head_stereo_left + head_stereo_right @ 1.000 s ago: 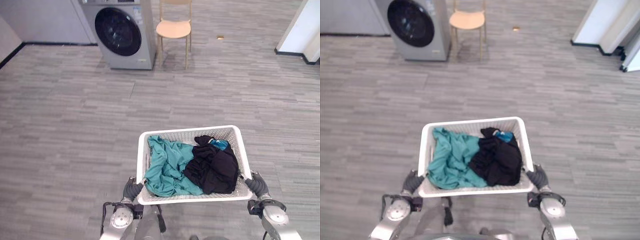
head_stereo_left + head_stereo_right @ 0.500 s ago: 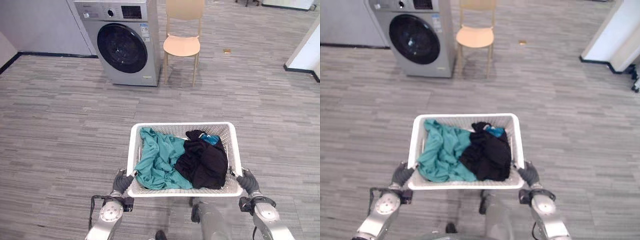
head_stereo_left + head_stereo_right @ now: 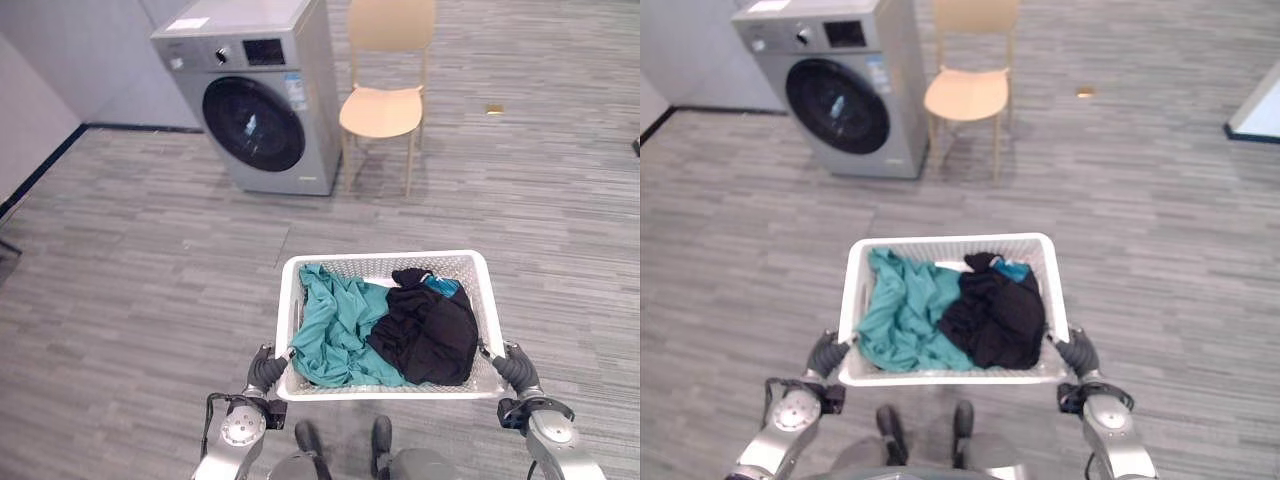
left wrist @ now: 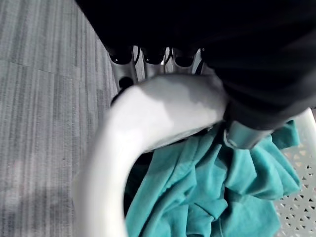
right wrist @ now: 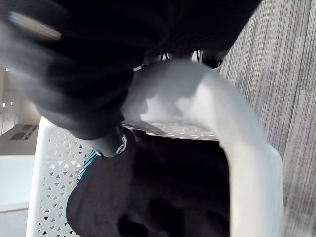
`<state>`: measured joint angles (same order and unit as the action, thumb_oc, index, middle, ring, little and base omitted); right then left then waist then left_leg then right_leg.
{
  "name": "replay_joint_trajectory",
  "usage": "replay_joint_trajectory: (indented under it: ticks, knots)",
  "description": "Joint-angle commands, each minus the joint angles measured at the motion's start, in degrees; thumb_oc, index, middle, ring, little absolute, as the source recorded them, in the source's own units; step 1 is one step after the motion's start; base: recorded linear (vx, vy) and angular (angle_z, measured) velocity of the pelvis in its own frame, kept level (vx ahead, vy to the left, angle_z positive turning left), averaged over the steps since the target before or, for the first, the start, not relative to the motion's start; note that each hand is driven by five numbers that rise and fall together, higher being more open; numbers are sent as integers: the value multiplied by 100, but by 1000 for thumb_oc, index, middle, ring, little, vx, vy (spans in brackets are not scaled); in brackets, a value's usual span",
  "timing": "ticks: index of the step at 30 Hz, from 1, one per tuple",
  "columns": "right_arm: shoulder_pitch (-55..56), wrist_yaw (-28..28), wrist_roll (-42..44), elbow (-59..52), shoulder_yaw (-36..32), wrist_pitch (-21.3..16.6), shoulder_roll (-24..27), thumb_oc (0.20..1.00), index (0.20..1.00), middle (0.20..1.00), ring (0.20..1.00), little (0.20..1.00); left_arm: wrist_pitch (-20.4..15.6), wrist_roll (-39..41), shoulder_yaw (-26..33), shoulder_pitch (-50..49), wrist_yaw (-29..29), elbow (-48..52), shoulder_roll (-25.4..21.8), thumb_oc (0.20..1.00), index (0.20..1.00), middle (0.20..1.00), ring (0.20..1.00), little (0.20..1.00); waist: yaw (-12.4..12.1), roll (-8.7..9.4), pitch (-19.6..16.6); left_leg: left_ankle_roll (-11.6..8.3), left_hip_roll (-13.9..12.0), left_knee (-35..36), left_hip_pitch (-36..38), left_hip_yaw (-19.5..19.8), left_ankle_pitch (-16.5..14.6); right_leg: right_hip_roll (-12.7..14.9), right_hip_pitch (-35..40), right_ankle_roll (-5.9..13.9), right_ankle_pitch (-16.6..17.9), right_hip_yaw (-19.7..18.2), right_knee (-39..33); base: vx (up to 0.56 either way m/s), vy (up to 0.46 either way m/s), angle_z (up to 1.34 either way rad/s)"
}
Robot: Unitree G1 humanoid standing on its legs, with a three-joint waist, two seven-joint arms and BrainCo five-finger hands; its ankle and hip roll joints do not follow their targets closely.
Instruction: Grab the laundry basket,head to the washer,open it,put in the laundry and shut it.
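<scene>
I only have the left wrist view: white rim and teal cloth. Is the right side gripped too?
Observer: Yes. The right hand is curled round the laundry basket rim, just as the left hand is on its side.
Operator: What else is in the basket besides teal?
Observer: A black garment lies beside the teal garment, with a small blue piece at its far edge.
Operator: Washer in sight?
Observer: Yes, the washer stands ahead and to the robot's left with its door closed; a chair stands at its right.
</scene>
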<state>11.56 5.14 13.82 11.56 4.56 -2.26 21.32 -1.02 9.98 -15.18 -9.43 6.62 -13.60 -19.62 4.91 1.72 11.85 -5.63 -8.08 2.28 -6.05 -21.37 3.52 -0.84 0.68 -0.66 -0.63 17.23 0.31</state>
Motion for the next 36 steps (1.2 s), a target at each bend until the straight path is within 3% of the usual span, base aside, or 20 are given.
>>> replay_joint_trajectory:
  ticks: [1,4,8,10,11,13,14,15,16,17,18,19,21,22,26,30,31,32,33,36]
  knots:
    - [44,-259,477,-758,-182,-566,40,200,200,200,200,200,-570,337,319,197,-214,652,52,200,200,200,200,200,17,-61,-66,-24,-28,72,-305,105,204,315,571,502,-1068,-550,423,312,9,-60]
    - [45,-285,459,-747,-136,-559,10,200,200,200,200,200,-546,329,350,133,-207,632,59,200,200,200,200,200,-128,-83,-117,-33,-59,200,-529,394,354,193,953,485,-1408,-874,643,653,64,-60]
    - [70,-377,421,-761,-128,-521,-19,200,200,200,200,200,-532,274,357,40,-290,609,20,200,200,200,200,200,-241,-54,-251,53,-10,-68,-548,431,453,224,1245,548,-1639,-1097,862,527,119,-55]
    - [1,-433,248,-703,-18,-510,-64,200,200,200,200,200,-517,287,269,103,-297,540,-74,200,200,200,200,200,-270,129,-243,328,321,-352,-446,392,286,582,698,1005,-546,-1174,2426,553,215,-62]
    - [-2,-433,247,-702,-18,-510,-64,200,200,200,200,200,-517,288,270,106,-298,540,-74,200,200,200,200,200,-287,111,-257,326,295,-356,-470,382,292,561,666,999,-530,-1191,2427,231,128,-46]
    - [-58,-459,151,-706,83,-538,-61,200,200,200,200,200,-531,267,274,151,-273,515,-176,200,200,200,200,200,-220,119,-169,474,414,-298,-168,289,86,747,-10,1153,-13,-1140,3268,263,120,-20]
    - [-79,-461,120,-684,116,-528,-67,200,200,200,200,200,-540,286,266,175,-264,486,-187,200,200,200,200,200,-186,89,-130,509,447,-247,-36,264,28,759,-259,1145,-4,-1114,3402,284,113,5]
    - [-99,-473,114,-656,147,-516,-71,200,200,200,200,200,-553,314,262,211,-257,460,-195,200,200,200,200,200,-133,35,-71,516,479,-157,158,251,-54,729,-547,1078,-190,-1024,3307,421,92,34]
    - [-135,-493,152,-593,161,-514,-59,200,200,200,200,200,-594,409,284,245,-269,471,-204,200,200,200,200,200,-12,-68,75,452,510,-52,454,284,-202,593,-1047,934,-572,-737,2671,474,51,62]
    - [-127,-482,178,-564,147,-502,-52,200,200,200,200,200,-596,443,280,254,-289,478,-204,200,200,200,200,200,20,-70,78,403,552,-40,551,318,-303,603,-1132,949,-657,-675,2318,466,-58,63]
    - [-127,-455,225,-490,131,-516,-57,200,200,200,200,200,-600,477,275,273,-303,476,-199,200,200,200,200,200,96,-61,133,359,553,-56,608,304,-311,570,-1177,869,-545,-514,1614,236,-79,54]
    - [-129,-455,225,-487,132,-518,-56,200,200,200,200,200,-600,478,276,272,-303,476,-198,200,200,200,200,200,114,-69,150,355,543,-59,623,323,-314,562,-1137,868,-534,-491,1580,221,-142,57]
    - [-82,-305,269,-302,53,-519,-104,200,200,200,200,200,-505,345,345,329,-172,324,-148,200,200,200,200,200,248,-37,171,227,526,-37,772,361,-471,577,-1212,906,-340,-522,629,393,-206,109]
    - [89,-419,264,-433,90,-533,-34,200,200,200,200,200,-652,366,120,454,-321,353,-59,200,200,200,200,200,418,75,105,177,600,-296,826,493,-749,521,-1110,870,-257,-988,591,522,-258,104]
    - [219,-436,292,-486,-96,-540,76,200,200,200,200,200,-656,413,7,576,-443,353,34,200,200,200,200,200,473,110,3,75,562,-1098,682,574,-932,546,-797,648,-223,-853,394,311,-175,132]
    - [131,-340,322,-489,-225,-507,199,200,200,200,200,200,-625,430,-101,792,-462,366,8,200,200,200,200,200,410,210,41,74,274,-1644,53,353,-780,592,-366,475,-422,-699,279,221,-110,68]
    - [116,-366,284,-444,-211,-467,198,200,200,200,200,200,-586,363,-27,723,-447,377,4,200,200,200,200,200,365,107,-2,97,262,-1222,-32,335,-553,438,-201,446,-626,-704,336,305,-45,37]
    - [121,-366,283,-444,-210,-466,200,200,200,200,200,200,-584,362,-28,717,-447,380,6,200,200,200,200,200,364,111,7,94,268,-1211,-3,334,-562,444,-184,449,-648,-706,350,411,-11,5]
    - [89,-353,247,-412,-200,-452,184,200,200,200,200,200,-574,334,47,648,-429,402,4,200,200,200,200,200,292,51,-13,58,200,-826,-116,252,-230,335,-8,442,-787,-724,367,181,2,-44]
    - [71,-351,274,-399,-170,-468,143,200,200,200,200,200,-572,325,134,560,-386,440,-15,200,200,200,200,200,182,31,-8,22,182,-383,-240,360,38,230,198,434,-909,-825,383,268,12,-48]
